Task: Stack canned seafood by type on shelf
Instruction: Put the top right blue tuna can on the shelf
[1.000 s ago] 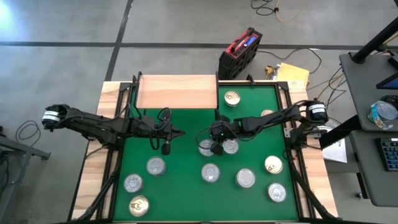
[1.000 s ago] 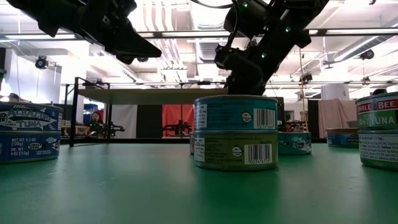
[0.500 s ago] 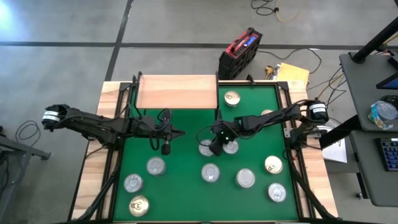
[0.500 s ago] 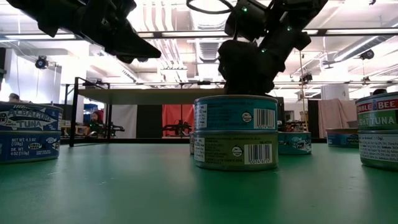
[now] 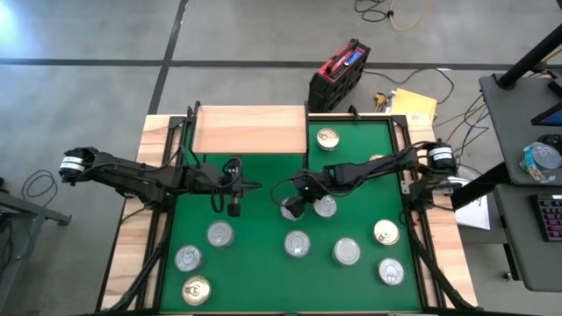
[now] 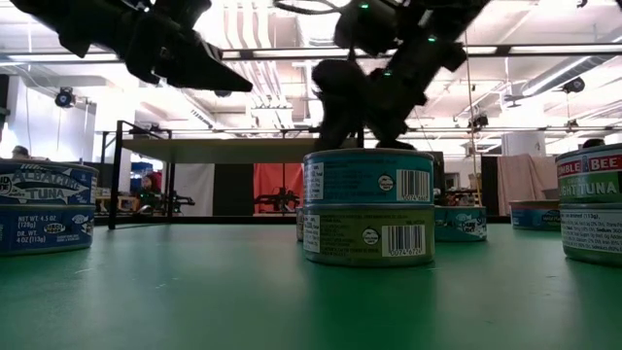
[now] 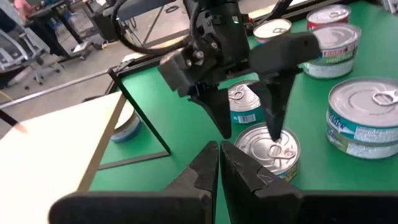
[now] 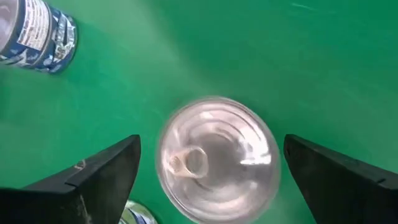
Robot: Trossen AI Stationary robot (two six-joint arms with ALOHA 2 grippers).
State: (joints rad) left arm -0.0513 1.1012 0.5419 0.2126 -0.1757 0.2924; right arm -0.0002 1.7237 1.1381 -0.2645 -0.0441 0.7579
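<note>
Mid-mat, the right hand [image 5: 294, 206] hovers open just above a single tin it seems about to grasp. The left hand [image 5: 235, 209], closed and empty, waits nearby. The far-left shelf [image 5: 250, 129] looks bare; next, grasp a loose tin [image 5: 298, 243].

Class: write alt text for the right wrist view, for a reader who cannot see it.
The right gripper hangs open above a silver-topped tin with a pull tab, one dark finger on either side of it. The tin stands on the green mat; a blue-labelled tin stands farther off.
</note>
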